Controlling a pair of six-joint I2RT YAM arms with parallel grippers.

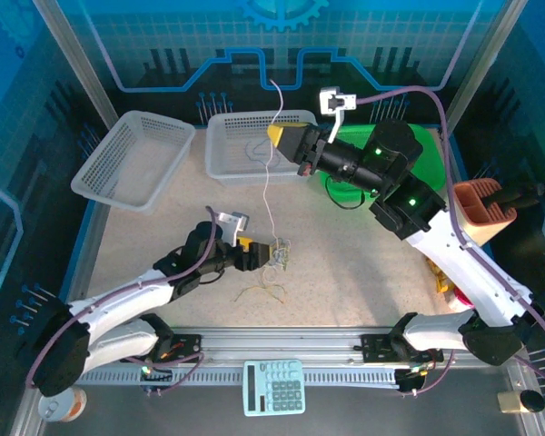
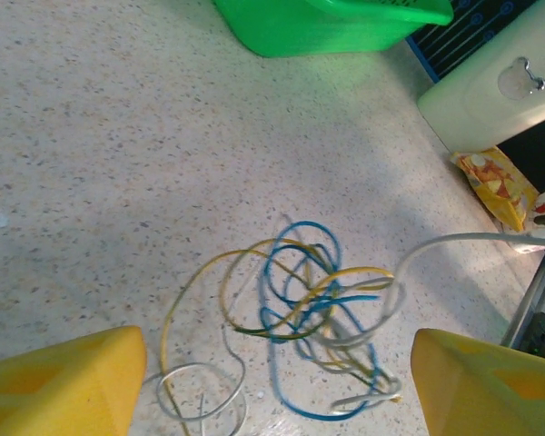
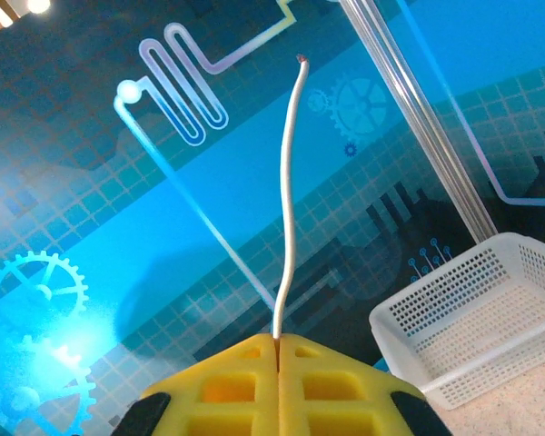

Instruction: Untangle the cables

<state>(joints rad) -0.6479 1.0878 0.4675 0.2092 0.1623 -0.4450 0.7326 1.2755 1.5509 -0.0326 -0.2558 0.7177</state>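
The left fingers [image 2: 68, 386] stand wide apart with nothing between the pads, and the knot of the cables [image 2: 300, 309] lies on the desk [image 2: 118, 136] just ahead of them, centred in the gap between the two tips. The right fingers [image 3: 245, 381] are pressed together on the white cable [image 3: 289, 209], whose short free end sticks out past their tips. From those fingers the same white cable [image 1: 265, 191] hangs in one long line down to the knot, well apart from and below them. At the knot it leaves on the side of the left arm's right-hand finger, rising away from the desk. The left fingers are clearly the nearer pair to the knot. A pinning grasp there would likely need only a short advance and descent before closing, with the blue [image 2: 295, 236] and yellow [image 2: 186, 300] loops spread across the gap rather than along it
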